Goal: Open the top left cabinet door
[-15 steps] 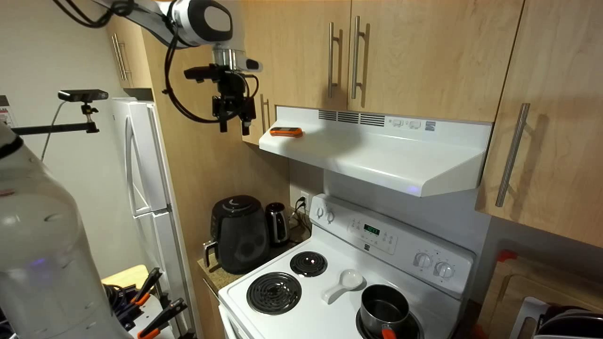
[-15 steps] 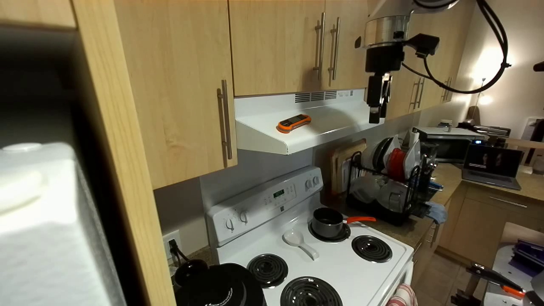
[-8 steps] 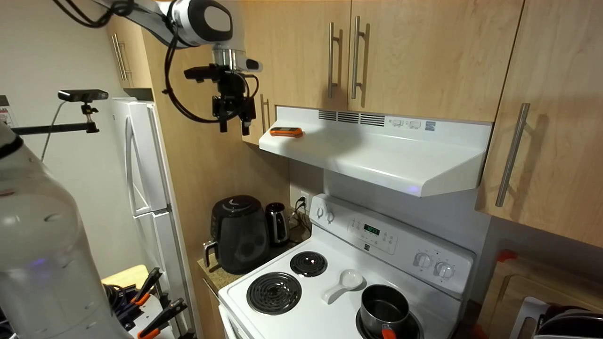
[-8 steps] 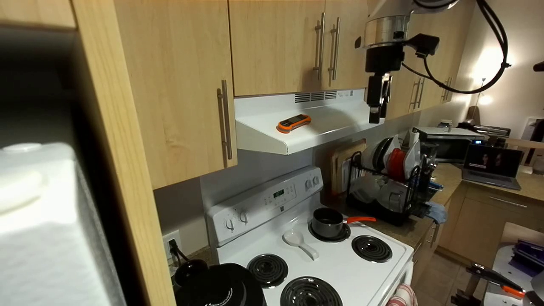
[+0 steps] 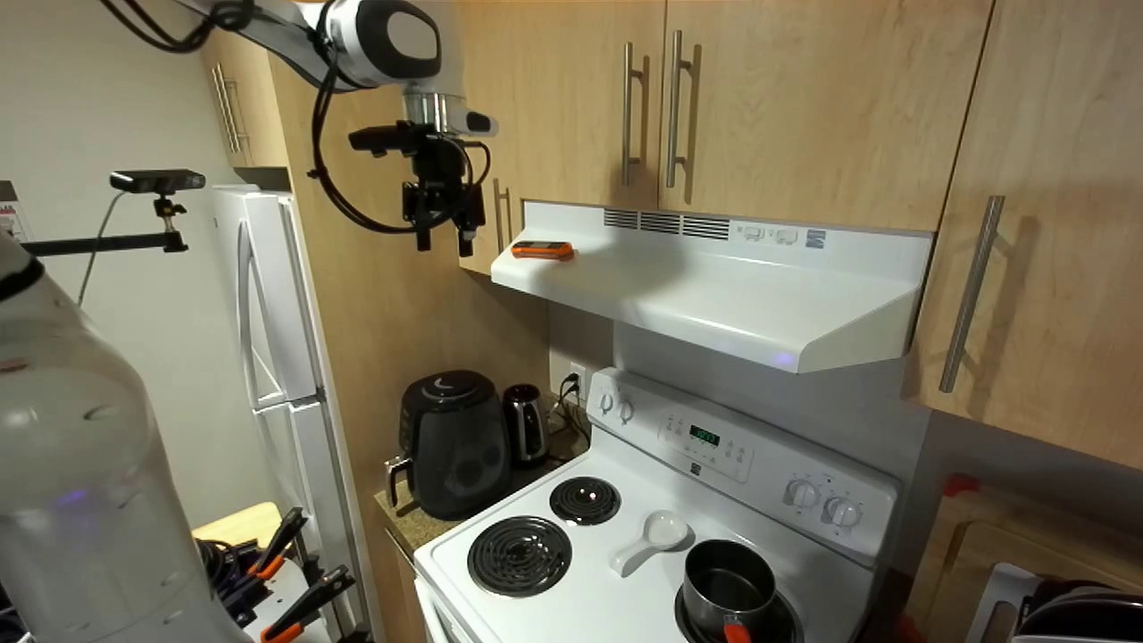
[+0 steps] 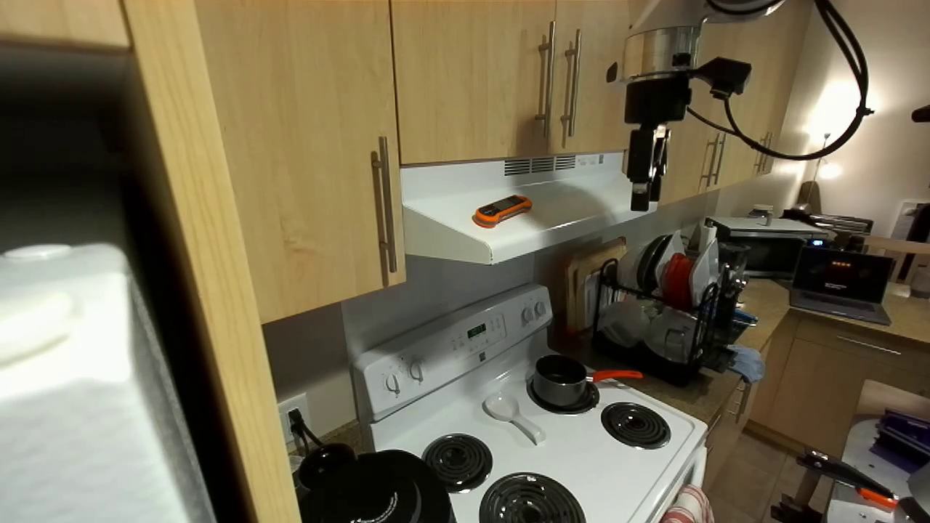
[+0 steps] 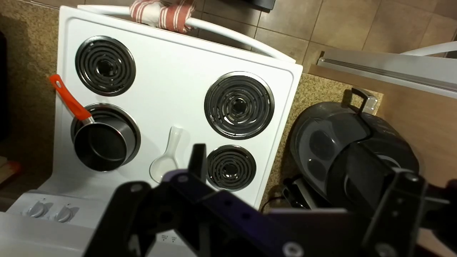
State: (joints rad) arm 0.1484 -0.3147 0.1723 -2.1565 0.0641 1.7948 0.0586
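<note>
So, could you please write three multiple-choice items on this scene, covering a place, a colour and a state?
1. Where does the orange-edged device lie?
A) On a burner
B) On the range hood
C) In the dish rack

2. What colour is the handle of the saucepan?
A) Orange-red
B) White
C) Black

3. How does the cabinet door just left of the range hood stand?
A) Wide open
B) Half open
C) Closed

1 B: both exterior views show it there.
2 A: the wrist view shows it plainly.
3 C: in an exterior view its face lies flush with the neighbouring door.
</note>
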